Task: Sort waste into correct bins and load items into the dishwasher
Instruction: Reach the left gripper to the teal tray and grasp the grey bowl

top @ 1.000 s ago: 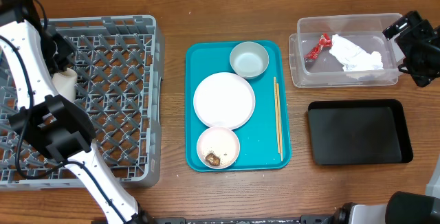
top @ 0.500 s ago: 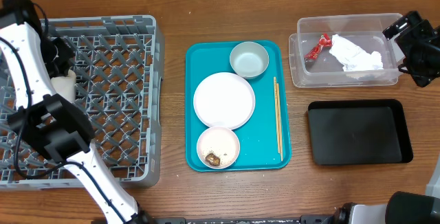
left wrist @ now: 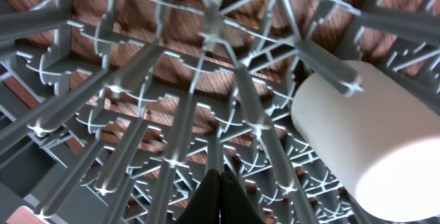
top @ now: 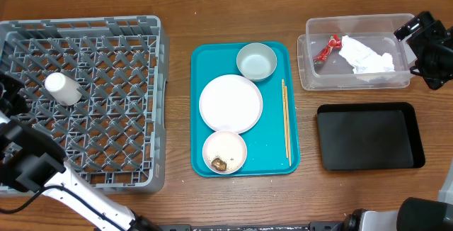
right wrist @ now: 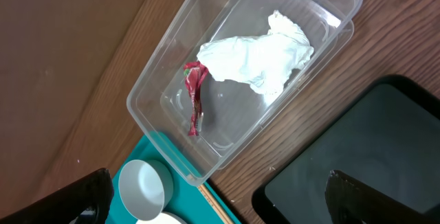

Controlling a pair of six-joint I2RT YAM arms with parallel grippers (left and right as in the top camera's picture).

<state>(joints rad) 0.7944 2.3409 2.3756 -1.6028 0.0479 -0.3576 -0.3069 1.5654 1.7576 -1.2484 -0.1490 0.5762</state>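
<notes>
Left arm (top: 28, 164) pulled back off the rack (top: 127, 25) to its left edge; cup (top: 62, 88) now uncovered, standing upside down in the rack's left half, released. Left gripper (left wrist: 221, 186) fingers pressed together, holding nothing, near the cup but apart; the wrist view shows this. Overhead alone shows the whole teal tray (top: 272, 153) with plate (top: 230, 103), two bowls and chopsticks (top: 285, 121). Right gripper (right wrist: 218, 207) unmoved, spread wide over the clear bin (right wrist: 172, 80); tissue (right wrist: 258, 59) and red wrapper (right wrist: 195, 93) inside.
</notes>
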